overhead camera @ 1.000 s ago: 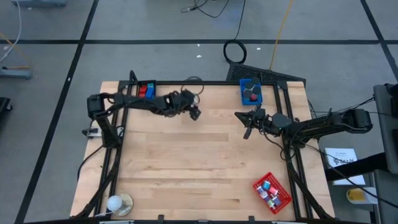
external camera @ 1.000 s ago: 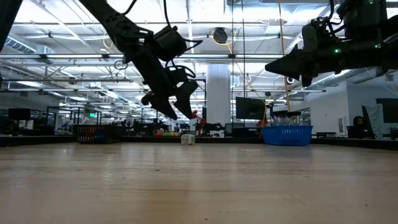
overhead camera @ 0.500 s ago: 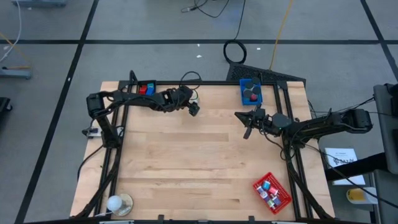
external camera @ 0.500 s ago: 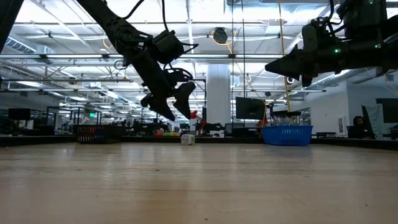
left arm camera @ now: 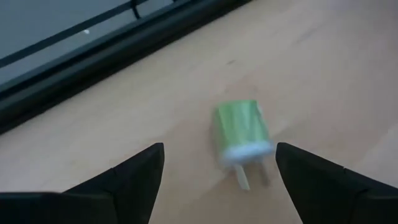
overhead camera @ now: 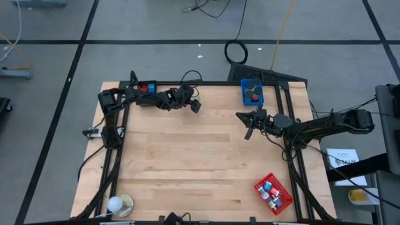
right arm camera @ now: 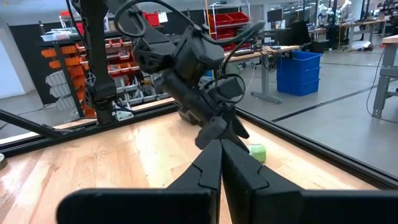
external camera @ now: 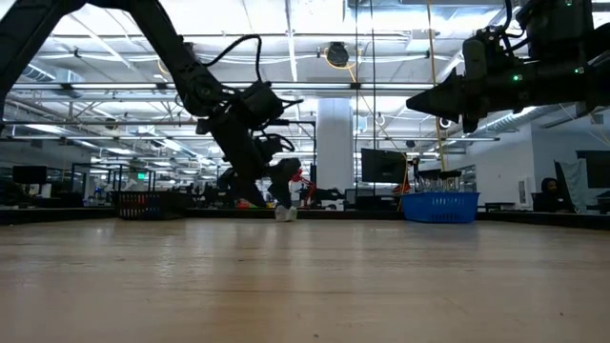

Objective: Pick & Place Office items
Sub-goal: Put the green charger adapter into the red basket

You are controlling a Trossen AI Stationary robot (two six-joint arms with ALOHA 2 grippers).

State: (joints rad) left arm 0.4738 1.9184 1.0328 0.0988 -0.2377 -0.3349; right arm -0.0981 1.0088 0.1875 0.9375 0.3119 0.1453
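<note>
Left gripper [overhead camera: 196, 106] low over the far edge of the pale wooden table [overhead camera: 187, 169], fingers [left arm camera: 134, 177] spread wide, holding nothing. Small green block with a white end [left arm camera: 241, 132] lies on the wood between the fingertips, apart from both, near the black frame rail [left arm camera: 93, 53]. Right gripper [overhead camera: 249, 129] hangs mid-air right of centre, fingers pressed together, empty.

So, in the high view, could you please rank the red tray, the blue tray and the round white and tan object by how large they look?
1. Red tray, clearly the largest.
2. Blue tray.
3. Round white and tan object, close to the blue tray in size, so that order is unsure.
</note>
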